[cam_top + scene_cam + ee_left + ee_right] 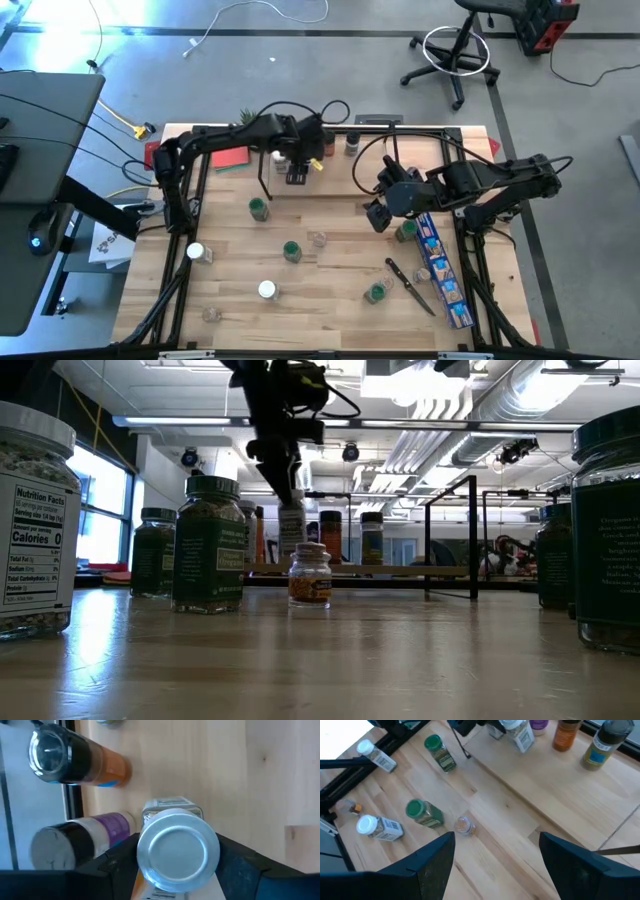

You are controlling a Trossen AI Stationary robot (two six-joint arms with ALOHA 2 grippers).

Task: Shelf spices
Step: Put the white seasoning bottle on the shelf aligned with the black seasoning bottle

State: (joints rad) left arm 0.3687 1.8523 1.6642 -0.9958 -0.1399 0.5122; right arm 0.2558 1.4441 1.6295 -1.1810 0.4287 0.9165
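My left gripper (296,172) reaches over the shelf (340,178), a black-rod rack with wood boards at the table's far side, and is opening around a clear spice jar with a silvery-white cap (172,851). Two black-capped jars (75,757) (75,839) stand on the shelf board beside it. My right gripper (495,857) hovers open above the table right of centre, touching nothing. Loose jars sit on the table: green-capped ones (258,208) (291,250) (377,292), white-capped ones (266,290) (195,252), and a small clear one (464,825). My left gripper is letting go of the jar between its two fingers (120,855), one on each side just under the cap (172,851). The fingers come from above, pointing down. The jar is upright below them (292,525) at the shelf board. I cannot tell whether its base touches the board.
A long blue printed box (440,265) and a black-handled utensil (410,285) lie near the table's right side. A red flat object (230,158) sits at the far left. More jars (352,145) stand on the shelf's back step. A black frame (180,260) edges the table.
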